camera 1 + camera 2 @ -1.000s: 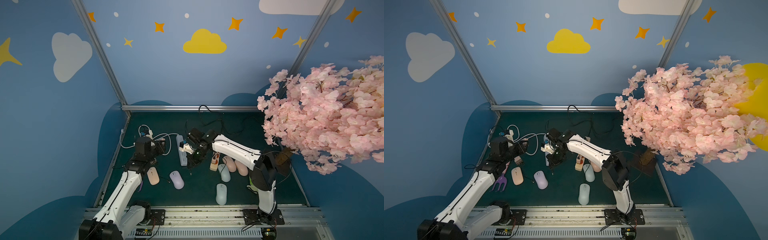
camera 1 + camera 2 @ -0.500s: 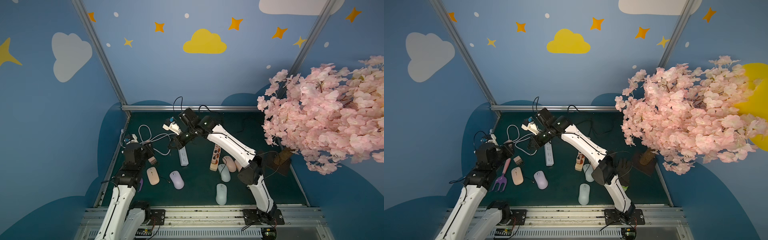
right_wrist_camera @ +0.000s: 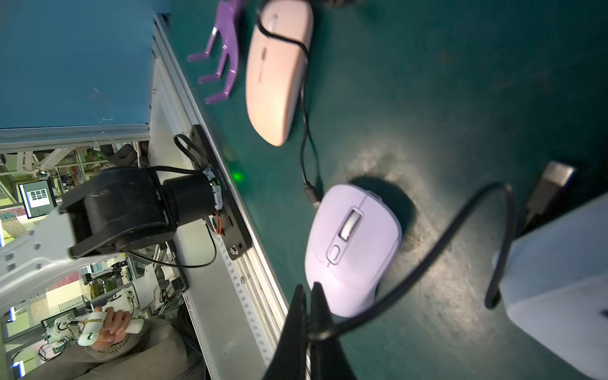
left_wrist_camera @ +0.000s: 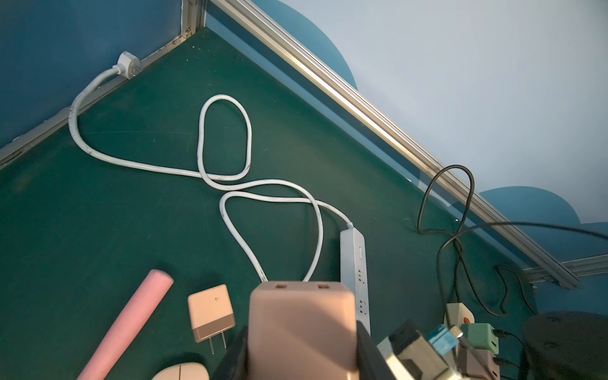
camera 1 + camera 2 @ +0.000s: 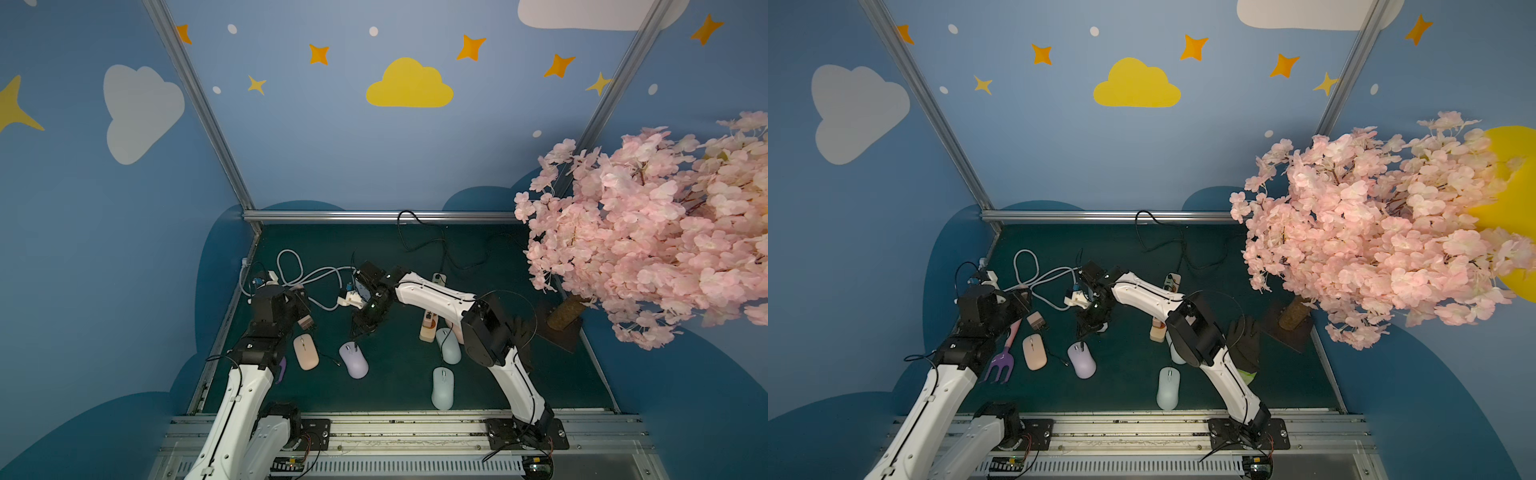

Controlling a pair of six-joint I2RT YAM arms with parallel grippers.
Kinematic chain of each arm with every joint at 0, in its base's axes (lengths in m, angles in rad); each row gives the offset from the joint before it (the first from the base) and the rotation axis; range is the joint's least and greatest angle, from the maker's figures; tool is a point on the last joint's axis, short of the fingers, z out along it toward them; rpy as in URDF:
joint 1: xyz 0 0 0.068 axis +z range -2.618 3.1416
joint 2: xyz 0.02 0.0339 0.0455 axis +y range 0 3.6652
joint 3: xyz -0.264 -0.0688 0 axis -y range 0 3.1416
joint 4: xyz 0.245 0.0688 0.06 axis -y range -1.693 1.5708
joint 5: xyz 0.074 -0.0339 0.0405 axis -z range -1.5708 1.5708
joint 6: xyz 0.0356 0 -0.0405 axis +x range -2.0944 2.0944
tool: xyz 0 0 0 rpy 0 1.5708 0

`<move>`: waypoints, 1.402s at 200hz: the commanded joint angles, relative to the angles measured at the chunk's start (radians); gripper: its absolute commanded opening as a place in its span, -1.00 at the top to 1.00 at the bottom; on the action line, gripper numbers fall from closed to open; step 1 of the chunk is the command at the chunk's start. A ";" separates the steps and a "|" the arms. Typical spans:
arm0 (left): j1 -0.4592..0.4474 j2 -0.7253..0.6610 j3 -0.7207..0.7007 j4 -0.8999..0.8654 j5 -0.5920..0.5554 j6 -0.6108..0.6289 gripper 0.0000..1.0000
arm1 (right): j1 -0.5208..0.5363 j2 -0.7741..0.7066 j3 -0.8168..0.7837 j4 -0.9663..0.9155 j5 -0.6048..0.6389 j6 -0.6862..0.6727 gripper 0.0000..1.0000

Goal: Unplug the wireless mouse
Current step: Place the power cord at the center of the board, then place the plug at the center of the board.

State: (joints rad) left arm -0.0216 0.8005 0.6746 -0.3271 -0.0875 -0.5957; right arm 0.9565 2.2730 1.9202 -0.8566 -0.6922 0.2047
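Observation:
The wireless mouse, lilac (image 3: 352, 250) (image 5: 354, 360) (image 5: 1082, 360), lies flat on the green mat. A loose black plug (image 3: 312, 194) rests just beside its front end. My right gripper (image 3: 306, 288) (image 5: 358, 330) (image 5: 1087, 328) hangs right above the mouse, shut on a thin black cable (image 3: 427, 260). That cable loops toward the white power strip on the mat. My left gripper (image 4: 302, 348) (image 5: 299, 301) is shut on a beige two-port charger (image 4: 302, 316), held off the mat at the left.
A pink mouse (image 5: 306, 353), a purple rake (image 5: 998, 368) and a small pronged charger (image 4: 210, 312) lie under the left arm. The white power strip (image 4: 355, 263) and its looped cord lie behind. Pale blue mice (image 5: 441, 388) and a blossom tree (image 5: 644, 232) stand on the right.
My right arm rose toward the back left with the cable, then came forward and down over the lilac mouse. The left arm drew back left, then stayed there.

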 commanded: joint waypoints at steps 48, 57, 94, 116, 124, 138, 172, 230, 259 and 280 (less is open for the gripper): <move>-0.003 0.050 -0.013 0.058 0.104 0.008 0.92 | 0.001 -0.120 -0.130 -0.091 0.028 -0.061 0.88; -0.005 0.056 -0.013 0.060 0.104 0.010 0.92 | 0.001 -0.122 -0.145 -0.096 0.034 -0.058 0.75; -0.042 0.124 0.030 0.020 0.078 0.009 0.92 | 0.004 -0.154 -0.190 -0.076 0.097 -0.044 0.14; -0.105 0.172 0.064 -0.009 0.043 0.014 0.92 | 0.006 -0.192 -0.189 -0.072 0.152 -0.045 0.07; -0.140 0.191 0.082 -0.035 0.012 0.010 0.92 | 0.005 -0.216 -0.196 -0.065 0.185 -0.045 0.06; -0.209 0.221 0.113 -0.089 -0.050 0.001 0.92 | 0.002 -0.276 -0.233 -0.032 0.255 -0.038 0.05; -0.345 0.279 0.127 -0.151 -0.096 -0.077 0.92 | -0.016 -0.467 -0.401 0.151 0.428 0.033 0.05; -0.445 0.463 0.098 -0.173 -0.117 -0.175 0.92 | -0.045 -0.694 -0.592 0.309 0.626 0.108 0.05; -0.442 0.580 0.132 -0.178 -0.132 -0.158 0.92 | -0.055 -0.781 -0.677 0.386 0.736 0.156 -0.01; -0.425 0.679 0.170 -0.178 -0.142 -0.155 0.92 | -0.056 -0.816 -0.724 0.427 0.791 0.169 -0.09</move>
State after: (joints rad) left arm -0.4622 1.4025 0.7937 -0.4866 -0.2012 -0.7483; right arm 0.9047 1.5063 1.2346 -0.5182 -0.0139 0.3359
